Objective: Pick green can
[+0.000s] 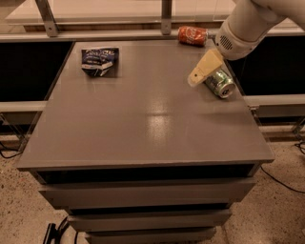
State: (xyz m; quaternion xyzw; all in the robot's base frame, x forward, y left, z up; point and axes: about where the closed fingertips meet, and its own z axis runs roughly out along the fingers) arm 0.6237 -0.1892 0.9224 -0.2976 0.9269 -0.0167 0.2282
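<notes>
The green can (219,84) lies on its side near the right edge of the grey table (147,119), its silver end facing the front right. My gripper (195,78) hangs from the white arm (243,26) at the upper right. Its cream-coloured tip is just left of the can, well above the table and close to the can's left side. It holds nothing that I can see. The orange-red can (193,35) lies on its side at the table's back edge, behind the gripper.
A crumpled dark blue snack bag (99,61) lies at the back left of the table. A rail with metal posts (166,14) runs behind the table. Drawer fronts (147,195) are below the tabletop. The table's right edge is close to the green can.
</notes>
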